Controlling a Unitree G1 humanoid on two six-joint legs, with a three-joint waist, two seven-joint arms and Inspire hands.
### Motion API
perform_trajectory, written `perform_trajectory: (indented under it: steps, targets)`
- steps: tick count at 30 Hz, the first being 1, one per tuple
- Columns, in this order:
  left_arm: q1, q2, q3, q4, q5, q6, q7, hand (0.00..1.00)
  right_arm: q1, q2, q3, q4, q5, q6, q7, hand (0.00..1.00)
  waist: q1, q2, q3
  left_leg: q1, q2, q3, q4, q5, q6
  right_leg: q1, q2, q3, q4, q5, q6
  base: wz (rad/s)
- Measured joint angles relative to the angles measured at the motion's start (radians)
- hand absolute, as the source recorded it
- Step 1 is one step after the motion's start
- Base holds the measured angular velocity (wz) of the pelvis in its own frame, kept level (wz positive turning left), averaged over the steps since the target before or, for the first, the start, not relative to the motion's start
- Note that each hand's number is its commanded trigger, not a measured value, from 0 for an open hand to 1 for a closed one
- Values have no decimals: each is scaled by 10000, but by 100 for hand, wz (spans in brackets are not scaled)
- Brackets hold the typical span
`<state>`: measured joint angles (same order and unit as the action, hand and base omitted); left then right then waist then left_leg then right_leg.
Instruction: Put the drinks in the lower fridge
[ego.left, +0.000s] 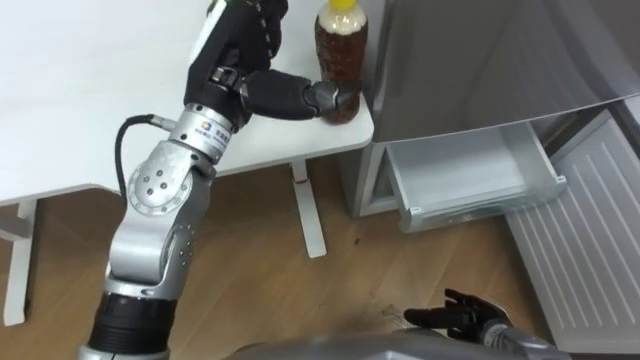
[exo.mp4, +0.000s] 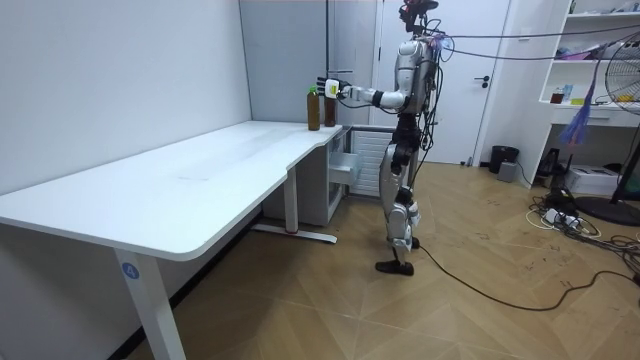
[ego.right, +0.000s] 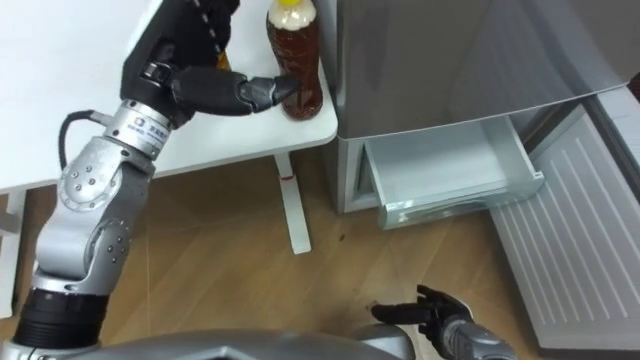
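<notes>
A bottle of brown drink (ego.left: 340, 60) with a yellow cap stands upright on the corner of the white table (ego.left: 90, 110), next to the grey fridge (ego.left: 470, 60). My left hand (ego.left: 262, 92) reaches over the table to it. The thumb is level with the bottle's upper part, and the other fingers point up and away, not closed round it. In the room view a second dark bottle (exo.mp4: 313, 108) stands just beside the first (exo.mp4: 329, 108), with my left hand (exo.mp4: 333, 88) spread above them. My right hand (ego.left: 462, 317) hangs low over the floor, fingers relaxed and holding nothing.
The fridge's lower drawer (ego.left: 470, 175) is pulled out, white inside. Its ribbed white door (ego.left: 590, 235) stands swung out at the right. A white table leg (ego.left: 308, 215) rises from the wooden floor between me and the fridge. I stand at the table's far corner.
</notes>
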<state>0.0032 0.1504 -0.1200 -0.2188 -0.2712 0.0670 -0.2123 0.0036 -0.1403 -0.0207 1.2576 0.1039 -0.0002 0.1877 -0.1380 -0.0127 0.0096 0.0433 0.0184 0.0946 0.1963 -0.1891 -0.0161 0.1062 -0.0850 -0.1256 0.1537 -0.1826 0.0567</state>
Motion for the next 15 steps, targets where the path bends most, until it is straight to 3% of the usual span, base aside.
perform_trajectory:
  steps: [15]
  targets:
    - [-4, -39, -54, 1218, -189, 167, -148, 0, -35, 1, -11, 3, 3, 49, -55, 0, -191, 38, -11, 216, 25, 87, -81, -1, -2, 143, 30, 108, 2, 8, -14, -1]
